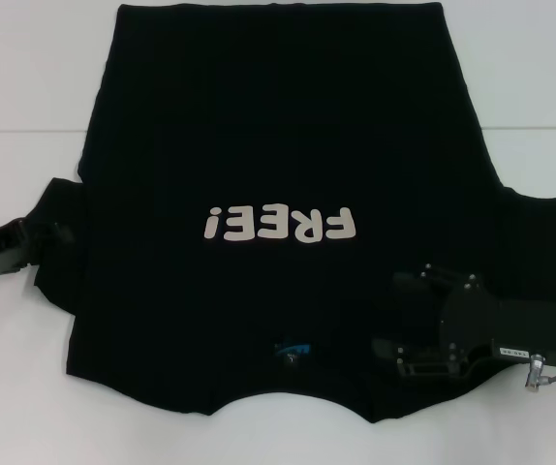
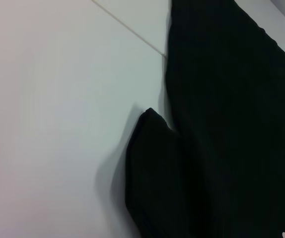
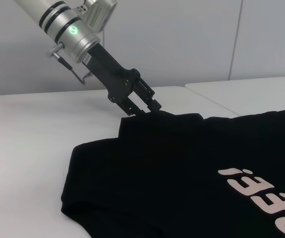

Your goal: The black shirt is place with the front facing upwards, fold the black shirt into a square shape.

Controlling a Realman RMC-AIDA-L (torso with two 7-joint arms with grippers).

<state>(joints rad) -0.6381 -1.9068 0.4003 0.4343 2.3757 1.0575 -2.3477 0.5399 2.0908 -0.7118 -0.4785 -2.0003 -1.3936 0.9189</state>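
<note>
While the large black short-sleeved cloth shirt (image 1: pixel 288 145) lies spread flat and front up on the white tabletop (image 1: pixel 26 77), collar at the near edge and hem at the far edge, cream "FREE!" lettering (image 1: pixel 280 224) reading upside down from the head, no fold shows yet; the body is at full width and the whole job of squaring it appears to be left. Left tool (image 3: pixel 141 101) sits at the left sleeve (image 1: pixel 60 242), tips down on the sleeve's edge, still almost fully open and just starting to close, not yet pinching cloth. Right tool (image 1: pixel 404 315) hovers low over the near right shoulder area, black on black; it is fully open and has no cloth. Small blue neck label (image 1: pixel 293 351) visible at the collar. No containers anywhere in view.
</note>
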